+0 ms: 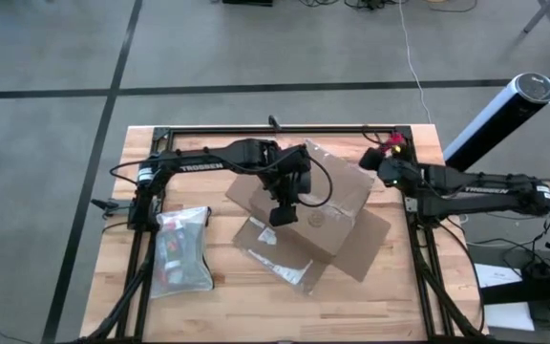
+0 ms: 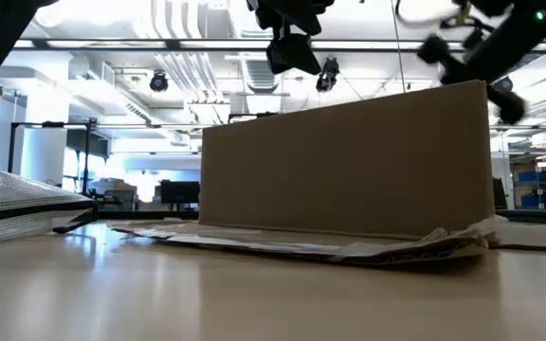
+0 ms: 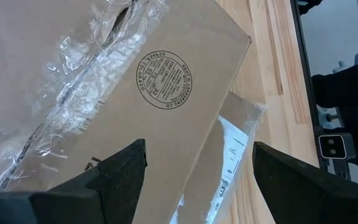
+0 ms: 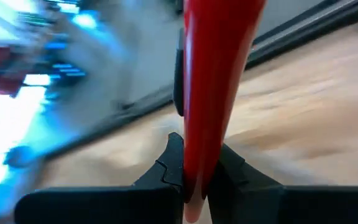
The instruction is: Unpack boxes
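The brown cardboard box (image 1: 327, 215) (image 2: 349, 161) stands mid-table, resting on its underside. A round stamp and slit clear tape (image 3: 73, 81) show on its top, and a flap with a white label (image 1: 275, 253) lies flat on the wood. My left gripper (image 1: 283, 218) (image 3: 197, 155) hangs open just above the box top, fingers slanting down and touching nothing. My right gripper (image 1: 382, 151) (image 4: 194, 162) is at the table's far right corner, shut on a small red utility knife (image 4: 213, 74). My right gripper pinches the red knife near one end (image 4: 194, 180) between its two fingers. The rest of the knife sticks out crosswise to the fingers, toward the wrist camera's side. The knife is lifted clear of the table.
A translucent zip pouch (image 1: 181, 250) (image 2: 17, 199) with small items lies on the table's left near part. A black frame rail (image 1: 275, 129) runs along the far edge and both sides. A tall white cylinder (image 1: 499, 119) stands off the table's right far corner.
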